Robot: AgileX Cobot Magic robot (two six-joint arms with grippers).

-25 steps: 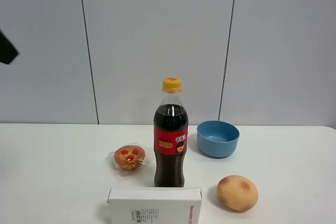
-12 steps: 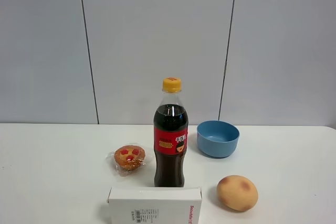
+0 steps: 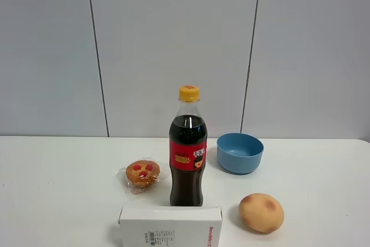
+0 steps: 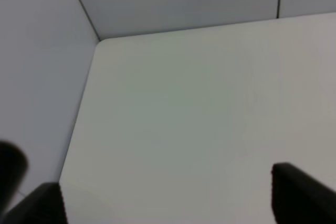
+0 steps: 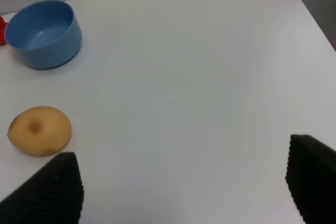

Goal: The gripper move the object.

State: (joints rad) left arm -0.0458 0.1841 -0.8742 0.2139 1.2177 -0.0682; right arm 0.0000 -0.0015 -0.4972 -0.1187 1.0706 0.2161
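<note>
On the table (image 3: pixel 58 189), blue bowl (image 3: pixel 240 153) empty, white box (image 3: pixel 170 226) untouched, both hands (image 5: pixel 181 192) wide.

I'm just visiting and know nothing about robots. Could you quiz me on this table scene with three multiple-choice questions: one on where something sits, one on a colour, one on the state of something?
1. Where is the white box relative to the cola bottle?
A. In front of it, nearest the camera
B. Behind it, by the wall
C. Inside the bowl

2. What colour is the bottle's cap?
A. Red
B. Yellow
C. Blue

3. What is the state of the blue bowl?
A. Tipped on its side
B. Holding the bun
C. Upright and empty

Answers:
1. A: the box lies at the high view's lower edge, before the bottle.
2. B: the cap is yellow.
3. C: the right wrist view shows its bare inside, and the bun lies apart on the table.
</note>
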